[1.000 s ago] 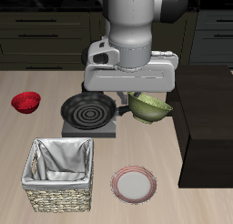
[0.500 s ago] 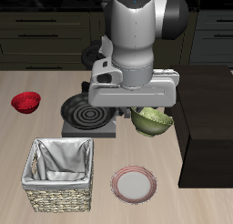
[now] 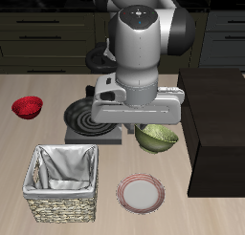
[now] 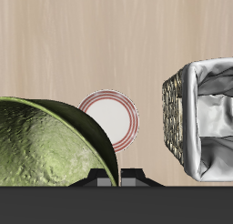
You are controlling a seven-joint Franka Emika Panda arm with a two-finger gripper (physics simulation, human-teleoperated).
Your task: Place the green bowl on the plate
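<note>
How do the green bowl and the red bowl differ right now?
Colour: the green bowl is olive with a pale speckled inside; the red bowl is plain red. Size: the green bowl looks larger than the red bowl. State: the green bowl hangs tilted under the gripper, apparently held above the table; the red bowl sits upright on the table, far from the arm. Both are round and empty.

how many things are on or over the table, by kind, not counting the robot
bowls: 2, the green bowl held up by the gripper and a red bowl
plates: 1, the plate
frying pans: 1, a black frying pan
baskets: 1, a lined wicker basket
stoves: 1, a grey stove under the pan
cabinets: 1, a dark cabinet
total: 7
</note>
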